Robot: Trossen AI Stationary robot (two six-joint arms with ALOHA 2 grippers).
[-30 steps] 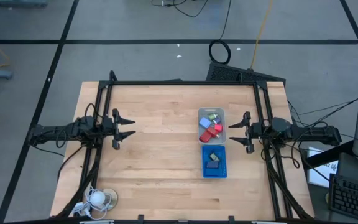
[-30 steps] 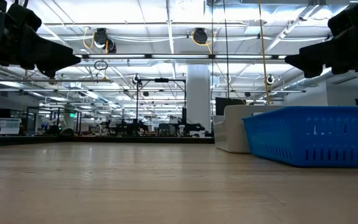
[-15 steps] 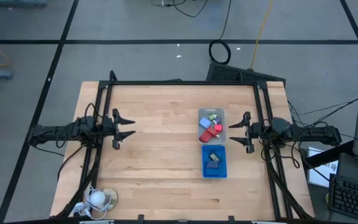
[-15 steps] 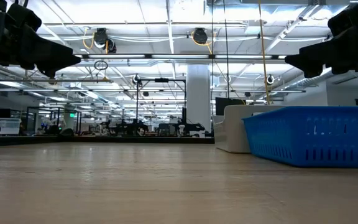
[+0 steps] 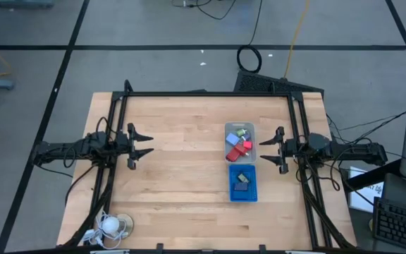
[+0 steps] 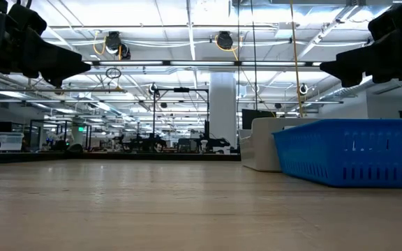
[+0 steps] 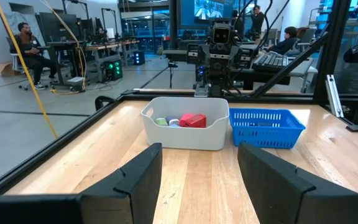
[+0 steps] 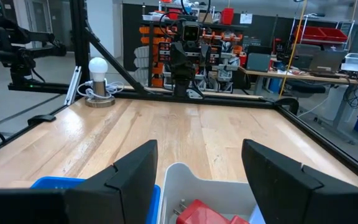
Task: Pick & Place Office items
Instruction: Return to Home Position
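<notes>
items [image 5: 237, 149] tiny, indistinct w/in trays [image 5: 231, 192]

Black jointed arms [image 5: 69, 149]; pointed twin-finger left tool [image 5: 146, 143], right tool [image 5: 265, 150].

My left gripper [image 5: 145, 143] and right gripper [image 5: 266, 149] hang spread open at opposite sides of the table [image 5: 182, 187]. The clear tray [image 5: 226, 128] holds red blocks [image 5: 237, 149], with the blue tray [image 5: 232, 197] just beside it.

White bin [image 7: 185, 137] beside blue bin [image 7: 266, 134] on table [image 5: 182, 190]
</notes>
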